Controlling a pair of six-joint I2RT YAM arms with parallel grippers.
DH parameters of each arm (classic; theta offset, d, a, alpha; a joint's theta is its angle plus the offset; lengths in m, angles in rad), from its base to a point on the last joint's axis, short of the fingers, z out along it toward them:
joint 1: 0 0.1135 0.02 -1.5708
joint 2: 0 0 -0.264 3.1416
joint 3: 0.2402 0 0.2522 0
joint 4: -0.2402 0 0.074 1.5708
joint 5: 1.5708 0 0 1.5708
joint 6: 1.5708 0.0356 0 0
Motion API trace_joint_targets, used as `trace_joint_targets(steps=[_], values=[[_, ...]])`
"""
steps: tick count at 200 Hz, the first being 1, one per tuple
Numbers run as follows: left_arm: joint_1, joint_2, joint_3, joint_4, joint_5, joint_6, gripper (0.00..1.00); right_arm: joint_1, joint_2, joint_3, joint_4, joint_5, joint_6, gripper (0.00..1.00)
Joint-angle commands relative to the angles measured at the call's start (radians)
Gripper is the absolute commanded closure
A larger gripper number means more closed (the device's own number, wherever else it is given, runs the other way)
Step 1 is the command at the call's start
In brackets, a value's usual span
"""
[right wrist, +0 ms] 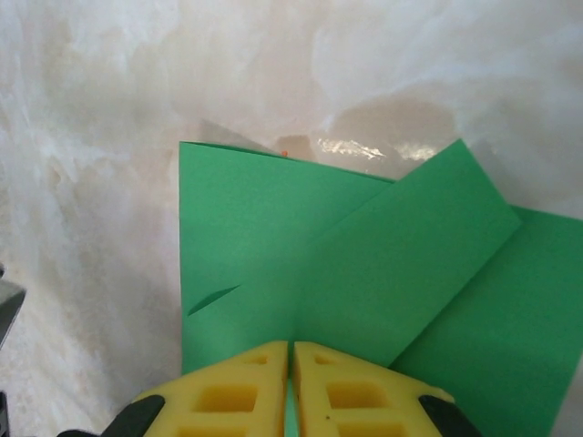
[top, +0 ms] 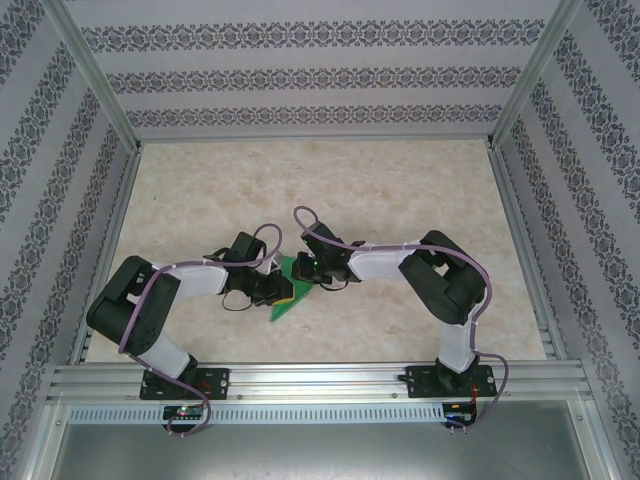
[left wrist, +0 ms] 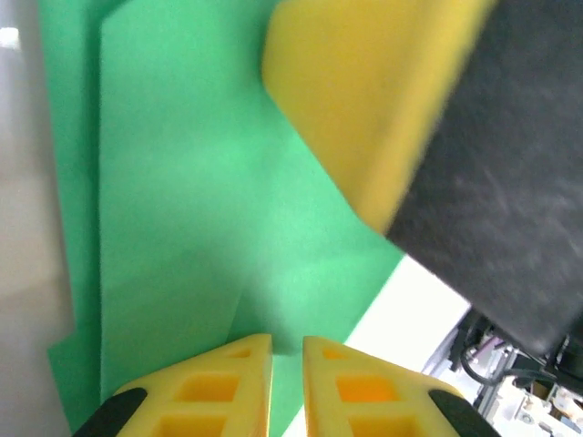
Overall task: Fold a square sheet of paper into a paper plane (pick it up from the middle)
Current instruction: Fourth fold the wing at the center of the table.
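Both arms reach inward with elbows bent, so the left claw [top: 272, 292] and right claw [top: 315, 275] meet low over the counter [top: 300, 190]. The green sheet of paper [top: 293, 292] lies partly folded between and beneath them, its middle hidden by the fingers.

In the right wrist view, the right claw [right wrist: 290, 382] is pressed together, low over the sheet, with a slanted flap ahead. The left claw [left wrist: 287, 382] is almost closed over the paper; whether it grips is unclear. A blurred yellow finger [left wrist: 364, 100] looms ahead.

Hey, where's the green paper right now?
In the top view the partly folded green paper lies on the table, just left of centre toward the near edge, between the left gripper and right gripper.
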Motion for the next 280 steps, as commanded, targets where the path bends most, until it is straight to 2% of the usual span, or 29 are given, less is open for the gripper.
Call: trace_joint_targets(steps=[1, 27, 49, 91, 138, 205, 280], values=[[-0.011, -0.102, -0.006, 0.029, 0.069, -0.009, 0.8, 0.004, -0.025, 0.013, -0.134, 0.064, -0.046, 0.88], [-0.01, -0.232, 0.015, -0.072, 0.014, 0.019, 0.78, 0.006, -0.069, 0.029, -0.165, 0.061, -0.064, 0.87], [-0.011, -0.271, 0.014, -0.107, -0.028, 0.021, 0.77, 0.007, -0.083, 0.031, -0.163, 0.047, -0.066, 0.85], [-0.011, -0.187, 0.002, -0.047, -0.002, 0.02, 0.78, 0.007, -0.069, 0.047, -0.147, 0.025, -0.061, 0.85], [-0.01, -0.086, 0.007, -0.041, -0.026, 0.054, 0.82, 0.009, -0.043, 0.051, -0.109, -0.004, -0.047, 0.84], [-0.011, 0.031, -0.06, 0.059, 0.009, 0.053, 0.87, 0.012, -0.016, 0.052, -0.066, -0.046, -0.033, 0.82], [-0.012, -0.008, -0.092, -0.007, 0.019, 0.087, 0.87, 0.011, 0.055, 0.022, -0.074, 0.003, -0.015, 0.85]])
